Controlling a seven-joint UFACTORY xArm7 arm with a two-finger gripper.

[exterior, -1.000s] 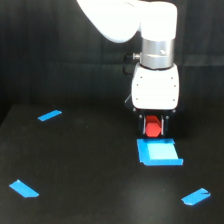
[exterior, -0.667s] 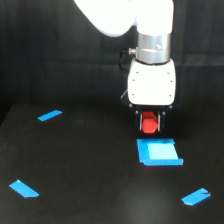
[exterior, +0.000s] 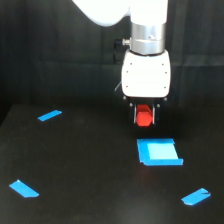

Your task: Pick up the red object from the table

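The red object (exterior: pixel 144 117) is a small red-orange chunky block held between my gripper's (exterior: pixel 145 119) two dark fingers. It hangs in the air above the black table (exterior: pixel 85 170), just above and behind the blue square patch (exterior: pixel 158 152). My gripper is shut on it, below the arm's white wrist housing (exterior: pixel 145 75). The block's upper part is hidden between the fingers.
Blue tape strips lie on the table: one at the exterior view's left rear (exterior: pixel 49 115), one at the front left (exterior: pixel 23 188), one at the front right (exterior: pixel 195 196). A dark backdrop stands behind the table.
My gripper has risen with the red object in it, from just over the blue square to well above it. The tape strips and blue square have not moved.
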